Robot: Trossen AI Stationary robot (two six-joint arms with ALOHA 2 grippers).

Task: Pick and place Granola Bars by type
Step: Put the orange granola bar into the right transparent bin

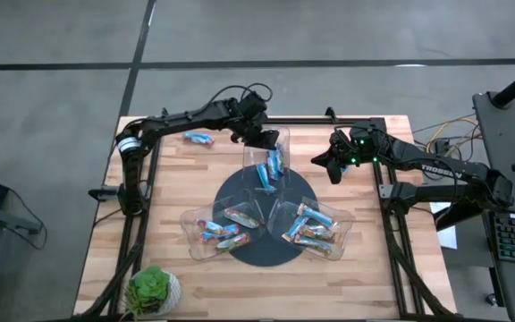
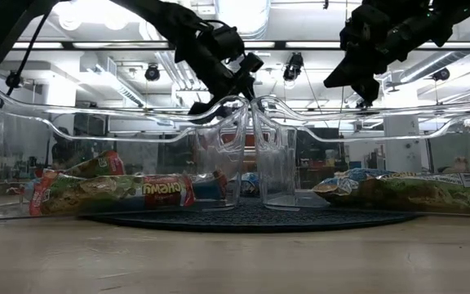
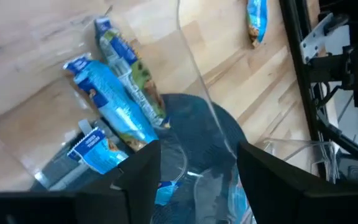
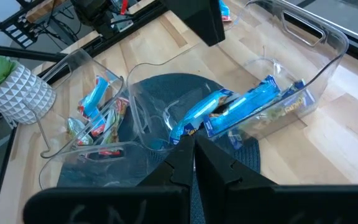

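Three clear trays stand on a dark round mat (image 1: 266, 255). The far tray (image 1: 280, 134) holds blue granola bars (image 3: 114, 106). The near left tray (image 1: 190, 237) and the near right tray (image 1: 345, 219) hold mixed tan and blue bars (image 1: 313, 228). One loose blue bar (image 1: 198, 138) lies flat on the wood at the far left. My left gripper (image 3: 197, 180) hangs open over the far tray's far end, with nothing between its fingers. To the right of that tray, above the table, my right gripper (image 4: 194, 158) is shut and empty.
A small plant in a white pot (image 1: 155, 291) stands at the near left corner. Black frame rails (image 1: 387, 224) run along the table's left, right and far sides. Bare wood lies near the front edge and to the right of the trays.
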